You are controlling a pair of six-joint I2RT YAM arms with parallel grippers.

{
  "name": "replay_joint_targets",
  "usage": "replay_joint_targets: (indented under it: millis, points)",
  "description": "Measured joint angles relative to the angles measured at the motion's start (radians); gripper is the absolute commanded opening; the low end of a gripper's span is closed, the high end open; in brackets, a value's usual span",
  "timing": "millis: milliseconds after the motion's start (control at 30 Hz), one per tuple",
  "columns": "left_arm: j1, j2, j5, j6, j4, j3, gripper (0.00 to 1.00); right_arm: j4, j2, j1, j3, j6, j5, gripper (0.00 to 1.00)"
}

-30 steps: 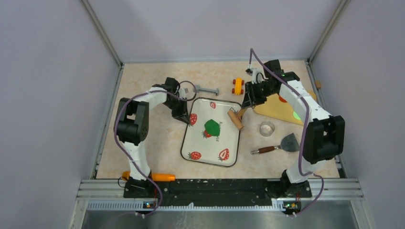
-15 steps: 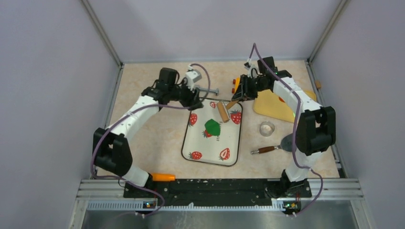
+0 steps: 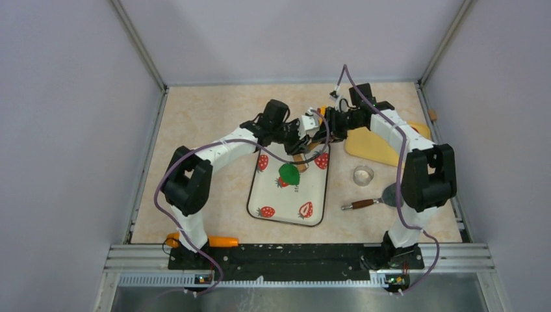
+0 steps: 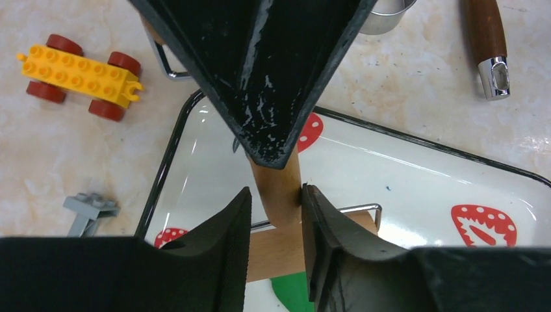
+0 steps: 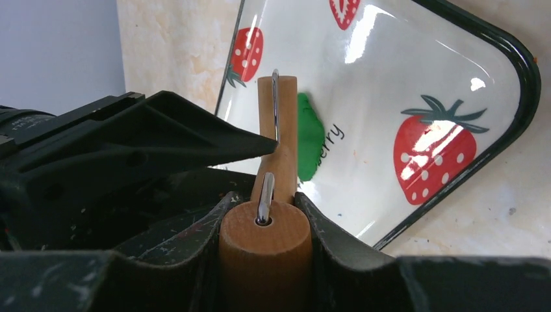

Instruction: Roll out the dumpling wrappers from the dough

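The dark green dough (image 3: 289, 173) lies as a small flattened lump on the strawberry-print tray (image 3: 286, 198). It also shows in the left wrist view (image 4: 299, 292) and the right wrist view (image 5: 310, 136). My right gripper (image 3: 320, 133) (image 5: 263, 201) is shut on the wooden rolling pin (image 3: 300, 156) (image 5: 263, 253) and holds it over the tray's far end, roller beside the dough. My left gripper (image 3: 300, 133) (image 4: 276, 195) straddles the pin's handle (image 4: 279, 195); one finger touches it and the other stands slightly off. No dumpling wrappers are in view.
A yellow toy car (image 4: 81, 78) and a grey bolt (image 4: 88, 211) lie beyond the tray. A metal round cutter (image 3: 363, 174), a spatula (image 3: 377, 198) and a yellow board (image 3: 370, 146) are to the right. An orange object (image 3: 217, 241) lies near the left base.
My left arm swung right from the tray's left side to meet my right gripper. The rolling pin moved from the tray's right edge to over its far end, near the dough.
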Motion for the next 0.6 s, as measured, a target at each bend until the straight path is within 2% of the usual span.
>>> replay_joint_targets:
  millis: [100,167,233,267,333,500,600]
  points:
    - [-0.012,0.011,-0.005,0.004,-0.001,0.0,0.33,0.02,-0.011,-0.003,-0.037,0.0,0.004,0.0]
    - [-0.019,0.012,-0.007,0.001,-0.002,-0.004,0.45,0.023,-0.023,-0.004,-0.057,0.002,0.005,0.0]
    - [-0.023,0.012,-0.004,-0.003,0.014,-0.015,0.47,0.025,-0.032,-0.005,-0.071,0.005,-0.006,0.0]
    - [-0.024,0.012,-0.001,-0.007,0.027,-0.024,0.41,0.026,-0.034,-0.003,-0.077,0.01,-0.018,0.0]
    - [-0.029,0.012,0.003,-0.018,0.052,-0.049,0.37,0.028,-0.034,-0.002,-0.082,0.014,-0.032,0.0]
    - [-0.046,0.012,-0.033,-0.048,0.089,-0.101,0.09,0.019,-0.034,-0.001,-0.089,0.018,-0.043,0.0]
    - [-0.043,0.015,-0.047,-0.053,0.094,-0.101,0.0,0.015,-0.034,-0.001,-0.095,0.018,-0.05,0.0]
